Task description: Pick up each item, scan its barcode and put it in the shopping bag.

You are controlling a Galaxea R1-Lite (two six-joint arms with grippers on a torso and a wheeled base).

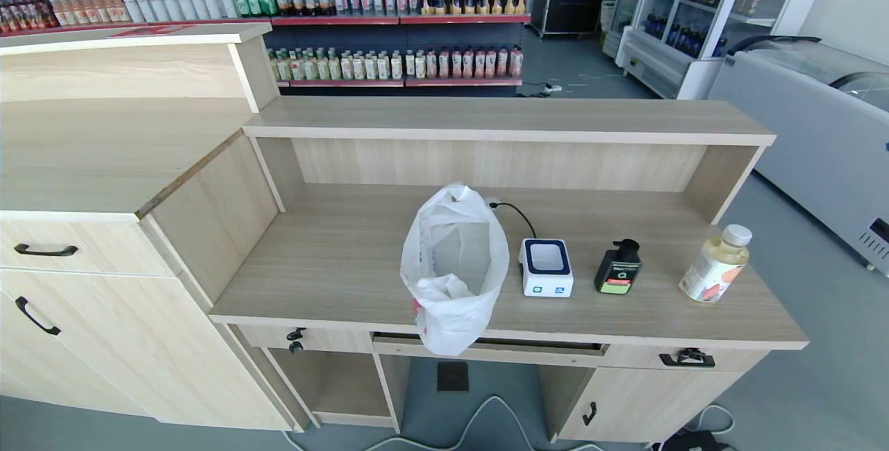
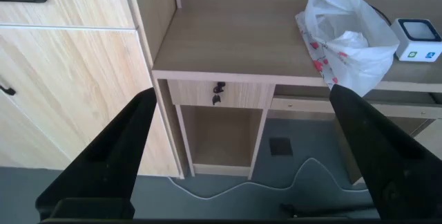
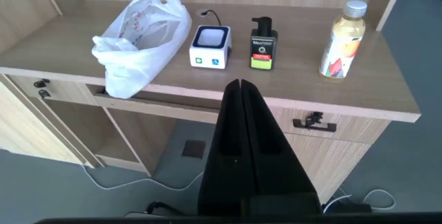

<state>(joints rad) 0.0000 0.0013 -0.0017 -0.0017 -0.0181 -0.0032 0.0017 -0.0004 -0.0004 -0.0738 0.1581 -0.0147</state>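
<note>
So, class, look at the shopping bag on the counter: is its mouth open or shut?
Open. The shopping bag stands upright on the counter with its mouth spread wide, so the head view looks down into it.

A pale wooden counter (image 1: 333,263) carries four things in a row along its front half. A white plastic shopping bag (image 1: 455,263) stands open at the middle of the front edge, its bottom sagging over it. Just beside it, perhaps touching, sits a white scanner (image 1: 546,267), its black cable (image 1: 514,211) running to the back. Next stands a dark pump bottle (image 1: 618,269), then a drink bottle (image 1: 715,265) near the right end.
</note>
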